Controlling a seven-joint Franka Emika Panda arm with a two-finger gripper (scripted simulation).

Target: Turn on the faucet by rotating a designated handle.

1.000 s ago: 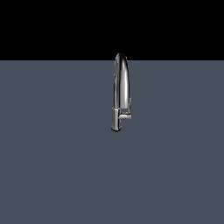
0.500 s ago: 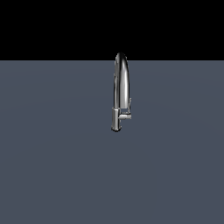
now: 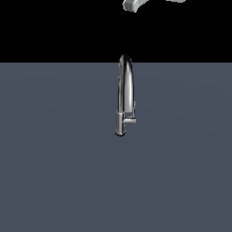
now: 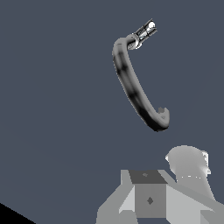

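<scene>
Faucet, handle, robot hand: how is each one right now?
faucet: standing upright on the grey surface, nothing touching it, no water visible.
handle: sticking out sideways toward the exterior view's right, untouched.
gripper: high above the faucet, far from the handle; open or shut cannot be told.

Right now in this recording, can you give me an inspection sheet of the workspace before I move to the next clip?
Surface: flat dark grey-blue floor, bare around the faucet.
Job's things: tall shiny chrome gooseneck faucet upright; short chrome lever handle sticks out toward the exterior view's right, untouched.
Clutter: nothing seen.
Grippers: light grey gripper high above the faucet, only partly in view; open or shut cannot be told.
Cables: nothing seen.
Surroundings: plain black backdrop.
</scene>
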